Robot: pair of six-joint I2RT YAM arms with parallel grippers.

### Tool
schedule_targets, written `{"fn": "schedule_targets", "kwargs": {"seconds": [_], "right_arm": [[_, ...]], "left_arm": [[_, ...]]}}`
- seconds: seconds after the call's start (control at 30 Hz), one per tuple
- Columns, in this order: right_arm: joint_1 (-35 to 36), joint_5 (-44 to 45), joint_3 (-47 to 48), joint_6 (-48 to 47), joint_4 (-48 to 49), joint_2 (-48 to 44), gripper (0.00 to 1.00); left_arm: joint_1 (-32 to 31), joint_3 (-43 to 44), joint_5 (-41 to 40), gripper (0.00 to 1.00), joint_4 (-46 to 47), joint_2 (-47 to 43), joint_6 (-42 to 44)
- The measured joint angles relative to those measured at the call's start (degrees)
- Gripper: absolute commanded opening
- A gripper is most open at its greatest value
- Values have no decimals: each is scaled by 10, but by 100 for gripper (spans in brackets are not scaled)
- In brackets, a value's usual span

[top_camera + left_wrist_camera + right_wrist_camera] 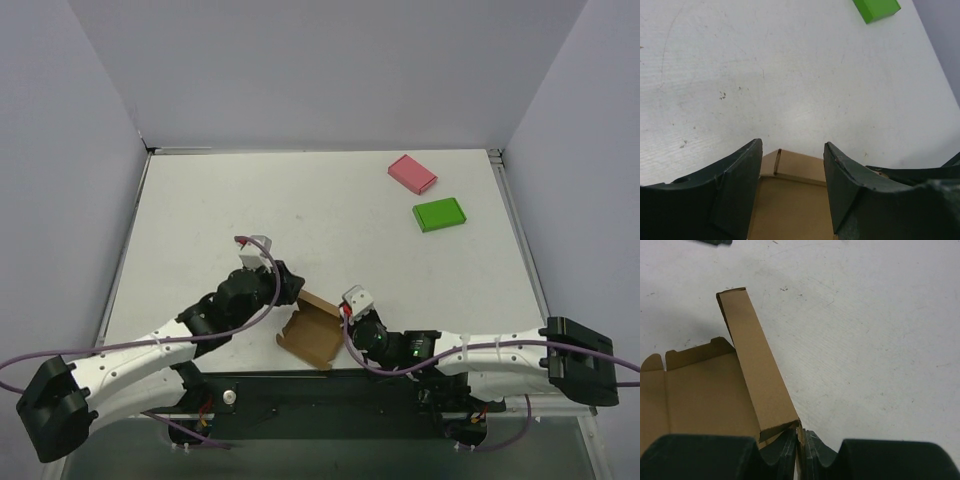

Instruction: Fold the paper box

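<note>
the fold is partway done: the paper box [314, 331] lies at the near edge of the surface [230, 200], between the two arms. it is an open tray, with one long side wall [757, 365] tilted up and the other flaps lying low. the right claw [801, 439] is pinched shut on the thin cardboard edge at the near end of that wall. the left claw [792, 146] has its jaws apart by the other end of that wall and grips nothing; a short flap [790, 167] shows between them.

the step in hand looks like raising the walls. the next move likely calls for the left claw to take or push a flap upright while the right one steadies the sheet.

nothing lies inside the paper box. the pink flat box [412, 173] and green flat box [439, 214] lie shut, well apart at the far right; their contents cannot be told.
</note>
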Motion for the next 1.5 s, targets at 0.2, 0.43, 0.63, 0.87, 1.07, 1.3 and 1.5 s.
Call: {"fn": "schedule_targets", "kwargs": {"seconds": [0.2,0.43,0.63,0.87,1.07,1.3,1.5], "right_arm": [[-7,-13,22,-65,41,58,13],[-53,-68,47,-121,75,87,14],[-111,-132,47,-150,88,87,14],[-141,-181,47,-165,92,87,14],[-152,-199,46,-166,109,87,14],[-166,-210,41,-166,117,87,14],[-173,-214,40,-166,117,87,14]], "left_arm": [[114,31,117,64,-5,6,17],[216,54,264,65,-27,80,46],[234,63,333,65,-35,108,67],[239,135,380,65,-109,134,89],[243,177,396,64,-120,153,127],[246,132,411,64,-132,166,144],[246,130,425,63,-129,184,145]]}}
